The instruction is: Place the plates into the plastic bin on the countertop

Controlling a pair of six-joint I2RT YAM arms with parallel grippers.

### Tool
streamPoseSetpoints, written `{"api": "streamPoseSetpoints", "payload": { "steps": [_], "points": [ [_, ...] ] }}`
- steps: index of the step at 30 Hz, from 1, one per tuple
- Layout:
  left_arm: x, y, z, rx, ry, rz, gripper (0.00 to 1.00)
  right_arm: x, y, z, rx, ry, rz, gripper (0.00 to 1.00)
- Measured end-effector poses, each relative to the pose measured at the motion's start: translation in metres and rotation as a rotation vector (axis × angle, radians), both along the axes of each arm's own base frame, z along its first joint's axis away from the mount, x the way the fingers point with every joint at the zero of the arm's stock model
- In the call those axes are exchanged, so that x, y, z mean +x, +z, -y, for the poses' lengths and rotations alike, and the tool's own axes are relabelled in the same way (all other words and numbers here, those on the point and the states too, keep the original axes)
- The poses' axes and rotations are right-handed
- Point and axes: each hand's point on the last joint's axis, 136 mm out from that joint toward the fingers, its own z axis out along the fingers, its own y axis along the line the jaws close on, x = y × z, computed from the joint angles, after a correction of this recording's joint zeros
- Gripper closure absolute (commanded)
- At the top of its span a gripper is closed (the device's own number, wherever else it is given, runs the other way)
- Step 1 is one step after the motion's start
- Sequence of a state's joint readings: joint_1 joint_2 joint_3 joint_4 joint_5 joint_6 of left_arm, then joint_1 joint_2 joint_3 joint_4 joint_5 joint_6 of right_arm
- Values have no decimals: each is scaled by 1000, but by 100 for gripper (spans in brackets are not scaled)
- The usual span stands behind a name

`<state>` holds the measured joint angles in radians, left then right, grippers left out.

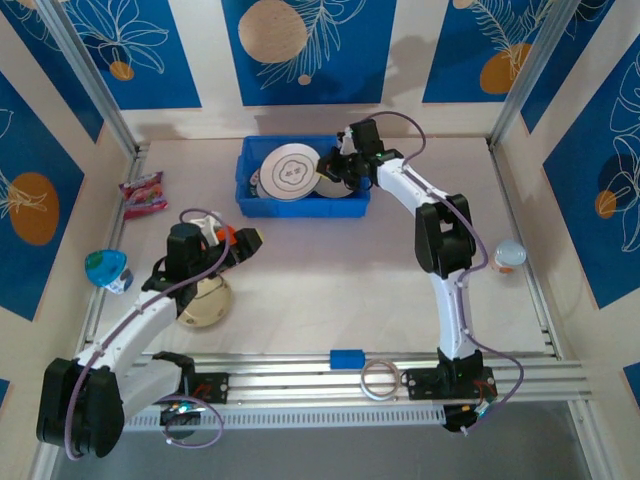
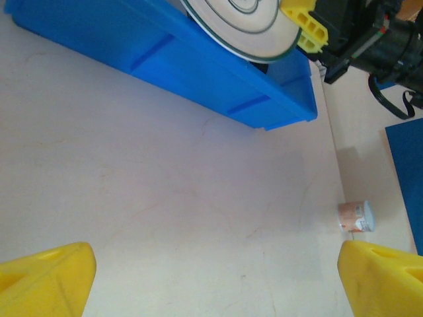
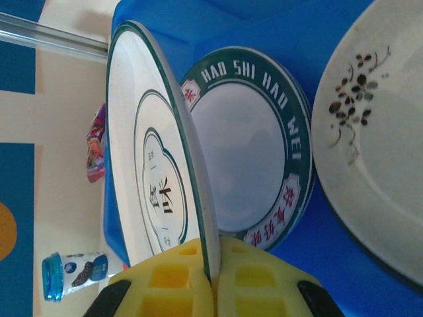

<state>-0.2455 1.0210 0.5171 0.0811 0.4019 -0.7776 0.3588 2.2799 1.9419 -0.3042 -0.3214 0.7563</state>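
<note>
Right hand (image 3: 213, 281) is clamping a round white green-rimmed plate (image 3: 155, 172) by its edge, tilted over the blue rectangular plastic bin (image 1: 300, 208)'s left half; left hand (image 1: 243, 238), fingers apart, is hovering near a round cream plate (image 1: 207, 303).

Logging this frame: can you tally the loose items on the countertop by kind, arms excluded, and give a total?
Round plates: 4 (green-rimmed white plate held in the right fingers; lettered dark-green-rimmed plate; white sprig-patterned plate; cream plate)
Blue rectangular plastic bin: 1
Pink snack packet: 1
Small lidded cups: 2 (teal cup; peach cup)
Small blue block: 1
Tape ring: 1
Total: 10
</note>
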Motion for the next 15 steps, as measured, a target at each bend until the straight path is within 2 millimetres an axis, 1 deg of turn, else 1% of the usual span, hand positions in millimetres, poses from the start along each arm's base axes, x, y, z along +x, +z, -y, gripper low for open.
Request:
{"api": "streamPoseSetpoints", "payload": {
  "steps": [4, 8, 11, 15],
  "points": [
    [1, -2, -2, 9, 9, -3, 6, 15, -13, -8, 18, -1, -7, 100],
    [0, -4, -2, 15, 10, -11, 6, 28, -30, -15, 27, -3, -25, 100],
    [0, -5, -3, 24, 6, -8, 6, 34, -42, -20, 27, -3, -40, 100],
    [1, -9, -3, 34, 4, -13, 6, 39, -51, -28, 26, 2, -53, 100]
  ]
}}
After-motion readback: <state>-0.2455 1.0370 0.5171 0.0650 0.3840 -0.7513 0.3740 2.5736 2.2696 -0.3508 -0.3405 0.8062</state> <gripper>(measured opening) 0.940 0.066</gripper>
